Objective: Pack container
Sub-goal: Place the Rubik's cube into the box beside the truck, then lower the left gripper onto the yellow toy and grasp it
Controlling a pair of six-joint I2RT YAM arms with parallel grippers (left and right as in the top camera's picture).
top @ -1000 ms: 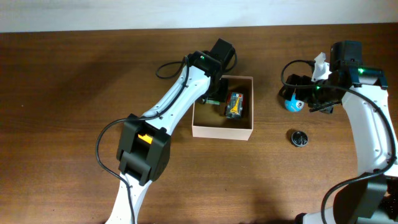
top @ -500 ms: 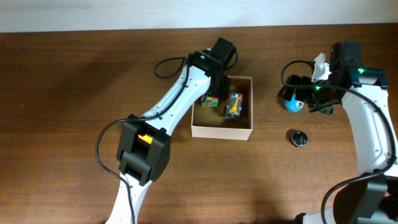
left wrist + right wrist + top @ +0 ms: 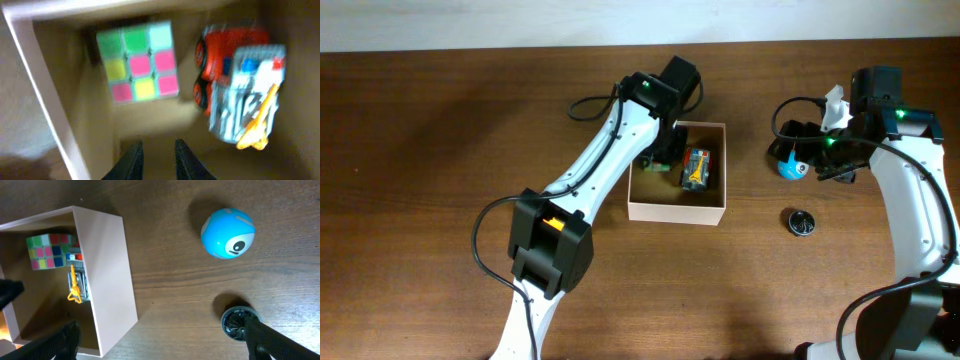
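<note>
The container (image 3: pixel 677 212) is a square white-walled box with a tan inside. In it lie a colourful puzzle cube (image 3: pixel 654 165) and a toy truck (image 3: pixel 697 168). My left gripper (image 3: pixel 663 150) hangs over the box's back left part. In the left wrist view its fingers (image 3: pixel 157 160) are slightly apart and empty, just short of the cube (image 3: pixel 139 61), with the truck (image 3: pixel 240 85) to the right. My right gripper (image 3: pixel 817 155) is wide open (image 3: pixel 167 340) and empty above the table, near a blue ball (image 3: pixel 228 233) and a black wheel (image 3: pixel 240 322).
The blue ball (image 3: pixel 792 167) and the black wheel (image 3: pixel 802 221) lie on the brown table to the right of the container. The container's right wall (image 3: pixel 105 275) shows in the right wrist view. The left arm reaches across the table's left middle.
My left gripper has partly closed above the cube, which still lies in the container's back left corner. The right arm has not moved.
</note>
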